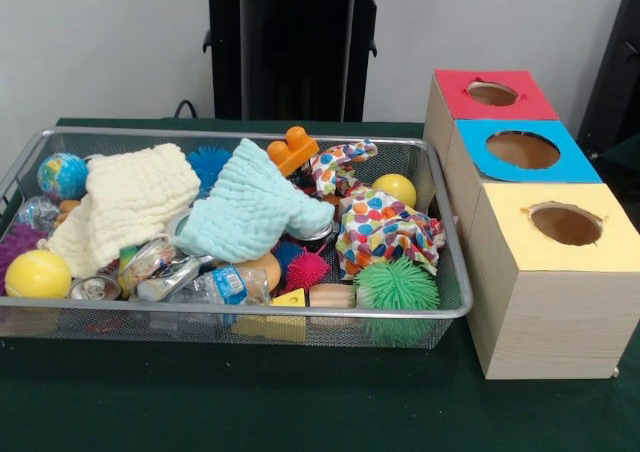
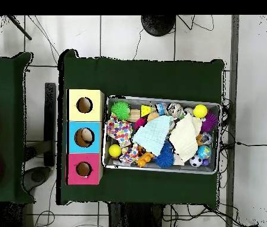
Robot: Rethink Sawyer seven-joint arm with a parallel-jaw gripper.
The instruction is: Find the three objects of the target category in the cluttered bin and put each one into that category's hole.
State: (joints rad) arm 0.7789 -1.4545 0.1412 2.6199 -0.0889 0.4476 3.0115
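Dark green cloth covers the table, on which a wire mesh bin occupies the left and centre of the front view. At the right of that view, three wooden boxes are set in a row, each with a round hole in a coloured top: a red-topped box, a blue-topped box and a yellow-topped box. The bin is heaped with mixed items, among them a cream cloth, a pale blue cloth, a spotted cloth, a green spiky ball, two yellow balls, a globe ball, an orange block and crushed cans. No gripper is shown in either view, so its state cannot be told. The holes appear empty; the search is judged not yet begun. The target category is not indicated. The next move is judged to require a descent into the bin, with the overlapping cloths probably shifted to expose buried items.
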